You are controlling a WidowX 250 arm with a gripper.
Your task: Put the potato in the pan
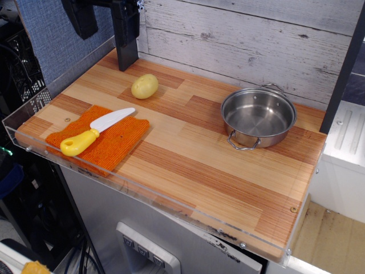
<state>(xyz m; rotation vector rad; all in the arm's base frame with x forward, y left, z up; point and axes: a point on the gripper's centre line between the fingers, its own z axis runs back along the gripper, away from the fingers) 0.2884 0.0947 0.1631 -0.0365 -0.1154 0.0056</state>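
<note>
Gripper (108, 23) at top left of frame, mostly cut off, so can't tell if fingers spread or closed. Potato (145, 86) just below it, upper left on the board. Looks light, smooth, prob. slippery; pinch across short axis. Pan (258, 116) right of centre, empty.

Wooden tabletop (188, 171), striped planks, clear acrylic edging | orange cloth (111, 142), flat near left end | toy knife (94, 132), white blade, yellow handle, lying on the cloth | whitewashed plank wall (239, 40) behind
</note>
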